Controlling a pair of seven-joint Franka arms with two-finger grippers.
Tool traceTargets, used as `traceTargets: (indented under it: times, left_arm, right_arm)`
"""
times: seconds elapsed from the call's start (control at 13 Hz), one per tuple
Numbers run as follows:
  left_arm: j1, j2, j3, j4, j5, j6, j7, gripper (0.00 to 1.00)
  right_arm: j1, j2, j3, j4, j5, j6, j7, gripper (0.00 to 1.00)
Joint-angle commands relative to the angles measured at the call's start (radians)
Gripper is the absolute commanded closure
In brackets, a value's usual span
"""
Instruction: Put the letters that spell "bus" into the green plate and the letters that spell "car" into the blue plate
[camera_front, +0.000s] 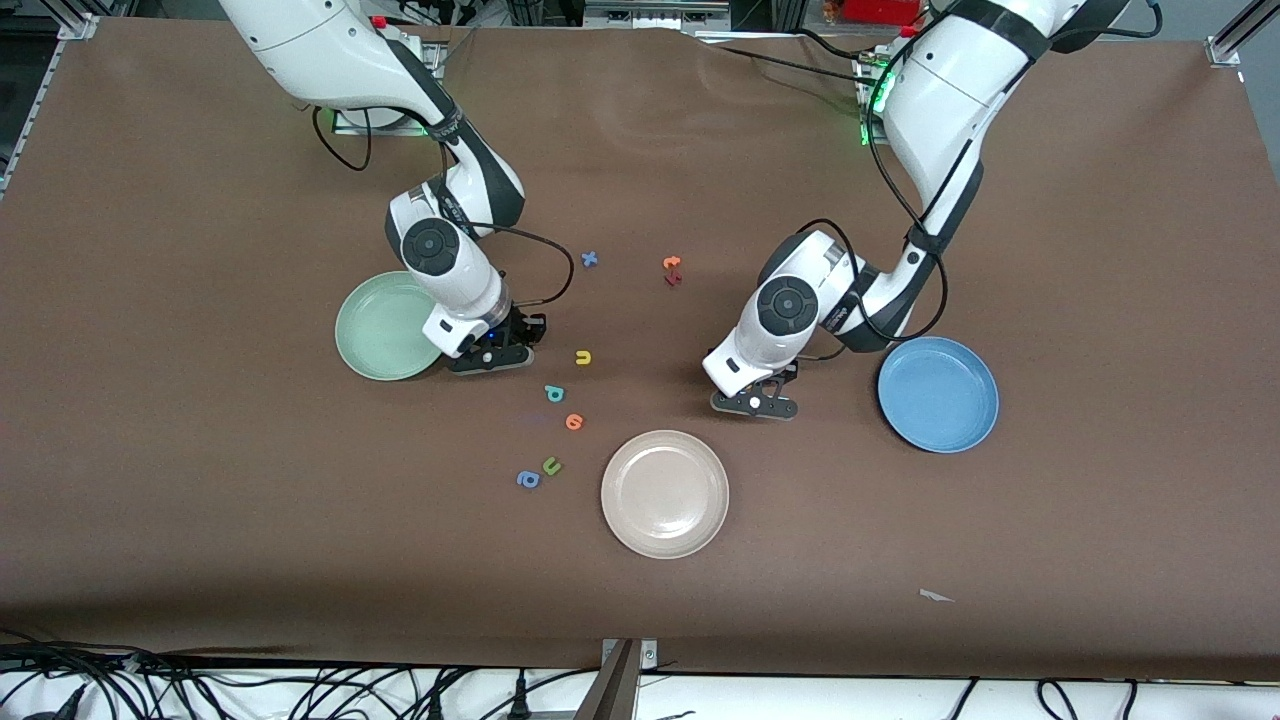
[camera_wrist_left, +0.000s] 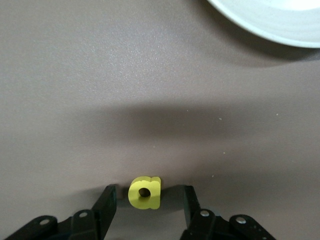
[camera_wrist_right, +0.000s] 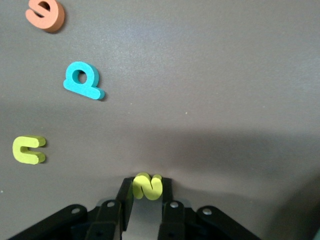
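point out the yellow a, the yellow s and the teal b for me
yellow a (camera_wrist_left: 145, 192), left wrist view, on its front face beside the hole
yellow s (camera_wrist_right: 147, 186), right wrist view, on its middle curve
teal b (camera_front: 554, 393), front view, on its round bowl

So the front camera is sitting high up across the table (camera_front: 150, 300), facing the two arm bases and looking down steeply enough that it's taking in the whole brown top, all three plates and the loose letters.

The left wrist cam is hanging really close over the table, looking down past its own fingers (camera_wrist_left: 107, 200) at a yellow "a" (camera_wrist_left: 145, 192), and it's catching the rim of the cream plate (camera_wrist_left: 270, 25) too, which the front view is also showing (camera_front: 665, 493).

The right wrist cam is just as close. It's sharing the teal letter (camera_wrist_right: 82, 80), the yellow "u" (camera_wrist_right: 27, 149) and the orange letter (camera_wrist_right: 45, 13) with the front view.
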Motion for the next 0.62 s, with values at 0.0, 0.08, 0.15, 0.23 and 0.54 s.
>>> traceTargets:
  times: [0.0,0.08,0.15,0.23,0.54]
  left_arm:
    - [-0.008,-0.004,0.008,0.003,0.034,0.004,-0.025,0.43]
    - [-0.008,-0.002,0.01,0.003,0.034,0.006,-0.025,0.45]
    - [-0.007,-0.001,0.01,0.004,0.033,0.006,-0.025,0.47]
    - [-0.007,-0.001,0.01,0.004,0.034,0.006,-0.025,0.51]
    - [-0.007,-0.001,0.011,0.004,0.033,0.006,-0.025,0.69]
  right_arm:
    - [0.004,-0.103,-0.054,0.012,-0.011,-0.16,-0.012,0.88]
    - [0.001,-0.131,-0.09,0.009,-0.011,-0.194,-0.038,0.88]
    - [0.001,-0.154,-0.121,0.005,-0.011,-0.252,-0.1,0.87]
    - [0.001,-0.168,-0.164,0.001,-0.01,-0.295,-0.155,0.86]
    - [0.0,-0.183,-0.232,-0.089,-0.002,-0.271,-0.196,0.0]
